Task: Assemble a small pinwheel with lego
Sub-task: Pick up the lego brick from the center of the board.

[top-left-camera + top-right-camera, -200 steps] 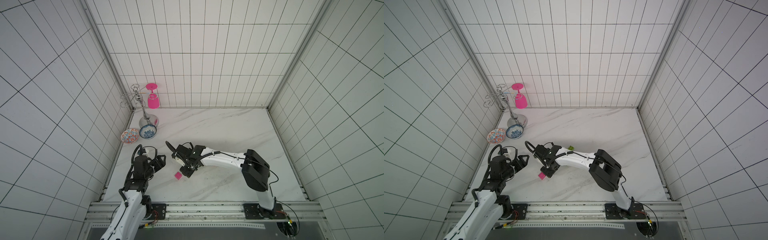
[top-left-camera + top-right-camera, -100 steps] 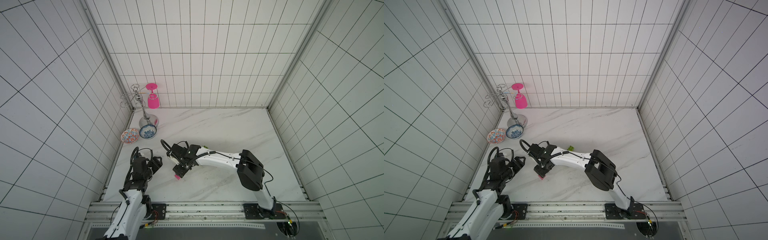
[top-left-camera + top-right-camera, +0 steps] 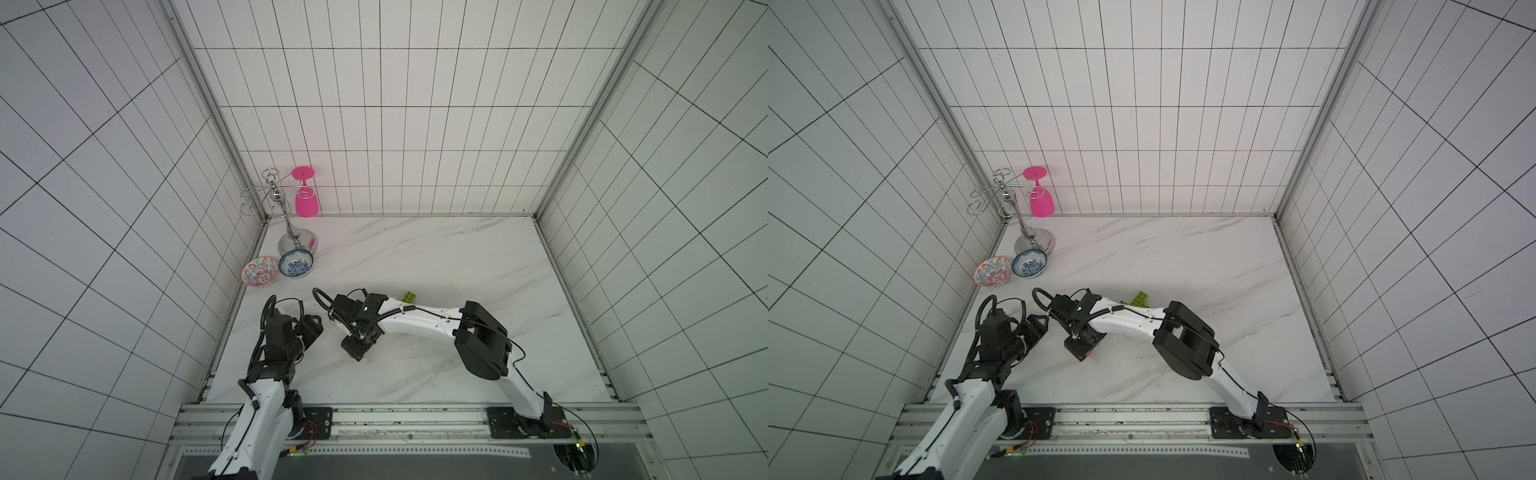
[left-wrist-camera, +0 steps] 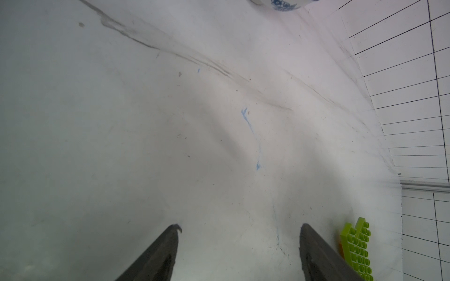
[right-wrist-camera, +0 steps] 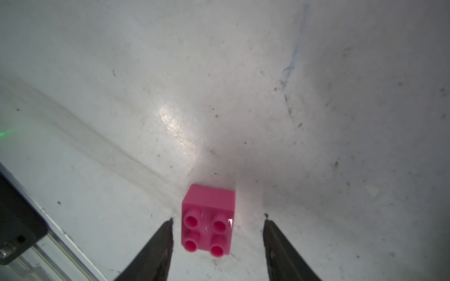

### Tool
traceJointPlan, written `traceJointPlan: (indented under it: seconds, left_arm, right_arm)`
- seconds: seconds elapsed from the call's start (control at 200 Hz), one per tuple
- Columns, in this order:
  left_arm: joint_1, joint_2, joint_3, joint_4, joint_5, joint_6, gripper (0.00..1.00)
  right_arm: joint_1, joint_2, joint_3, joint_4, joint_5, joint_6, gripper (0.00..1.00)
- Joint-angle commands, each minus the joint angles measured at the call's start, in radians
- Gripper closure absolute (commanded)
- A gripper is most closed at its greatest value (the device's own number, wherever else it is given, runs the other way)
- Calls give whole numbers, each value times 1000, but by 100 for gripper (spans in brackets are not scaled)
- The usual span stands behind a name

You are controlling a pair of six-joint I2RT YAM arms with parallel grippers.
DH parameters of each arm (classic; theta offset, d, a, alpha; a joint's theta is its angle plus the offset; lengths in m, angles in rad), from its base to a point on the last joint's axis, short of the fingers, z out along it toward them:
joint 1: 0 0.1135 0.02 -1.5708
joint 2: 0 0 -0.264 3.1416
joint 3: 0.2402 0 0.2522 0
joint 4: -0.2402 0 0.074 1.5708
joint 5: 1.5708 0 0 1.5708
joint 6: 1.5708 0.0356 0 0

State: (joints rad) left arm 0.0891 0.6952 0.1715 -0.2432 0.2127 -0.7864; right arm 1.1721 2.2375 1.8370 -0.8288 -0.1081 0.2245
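The pink brick (image 5: 208,219) lies on the tabletop (image 5: 219,97) between the right jaws. They stand released, not touching it, and it is closer to one jaw. The left jaws, also released and empty, are farther away. Green bricks (image 3: 409,296) lie behind the right arm.

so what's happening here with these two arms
The right gripper is down over the pink square lego brick on the marble table. Its jaws are open on either side of the brick and not clamped on it. The left gripper is open and empty above bare table. A cluster of lime-green bricks lies apart, and the pink one is not yet joined to them.
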Motion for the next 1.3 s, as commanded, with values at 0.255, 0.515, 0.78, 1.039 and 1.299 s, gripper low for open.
traceJointPlan:
  seconds: [0.255,0.515,0.78,1.039,1.299]
  left_arm:
    - [6,-2,-13,10,-12,-4,20]
    - [6,-1,-11,10,-10,-2,21]
    - [6,0,-12,11,-9,1,21]
    - [6,-1,-9,28,14,16,21]
    - [-87,90,50,120,118,130,22]
  right_arm:
    - [20,59,124,-93,50,12,51]
    - [27,86,156,-116,54,12,54]
    - [27,77,156,-124,65,10,66]
    - [27,53,143,-135,95,3,68]
    - [-89,-175,-90,-84,92,-70,78]
